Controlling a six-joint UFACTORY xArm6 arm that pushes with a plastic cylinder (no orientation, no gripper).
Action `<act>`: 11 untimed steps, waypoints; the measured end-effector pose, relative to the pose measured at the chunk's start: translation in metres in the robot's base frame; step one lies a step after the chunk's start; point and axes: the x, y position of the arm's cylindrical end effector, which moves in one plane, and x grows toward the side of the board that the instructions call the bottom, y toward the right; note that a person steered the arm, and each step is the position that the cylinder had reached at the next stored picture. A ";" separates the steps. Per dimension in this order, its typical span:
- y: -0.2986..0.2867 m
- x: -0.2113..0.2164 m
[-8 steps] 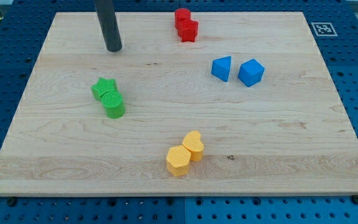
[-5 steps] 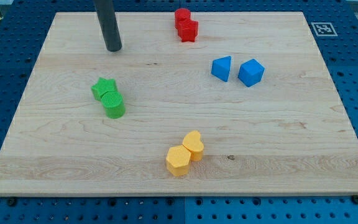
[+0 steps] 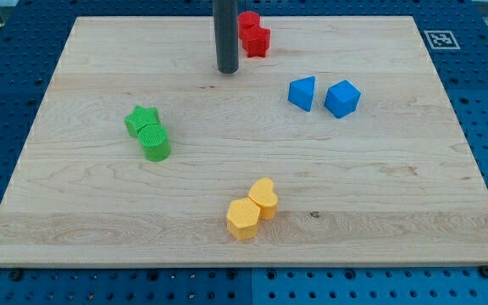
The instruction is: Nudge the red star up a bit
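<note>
The dark rod had shifted toward the view's right since the earlier pictures: it had stood in the upper left of the frame, and now stood near the top centre. No block had changed place. The arm carried no hand or jaws to open or close, only this smooth, matt cylinder, and my tip [image 3: 227,71] rested on the pale wooden board [image 3: 74,203], whose grain ran in fine streaks from side to side.

From left to right: at the middle left, a green ridged star block [image 3: 141,119] touched a green ridged cylinder block [image 3: 155,144] just below it. At the lower centre, a yellow faceted hexagonal block [image 3: 242,219] touched a yellow rounded heart-like block [image 3: 264,198] above and to its right. At the top centre, just to the right of the rod, two red blocks sat pressed together: an upper red block [image 3: 248,22], shape unclear and partly hidden by the rod, and the red star block [image 3: 257,41] below it. My tip lay just left of and slightly below the red star, apart from it. At the upper right, a blue triangular wedge block [image 3: 302,92] sat near a blue angular cube-like block [image 3: 342,98], not touching. A black-and-white square marker [image 3: 440,38] lay on the blue surface just right of the board's top right corner.
</note>
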 end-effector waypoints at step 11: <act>0.048 -0.032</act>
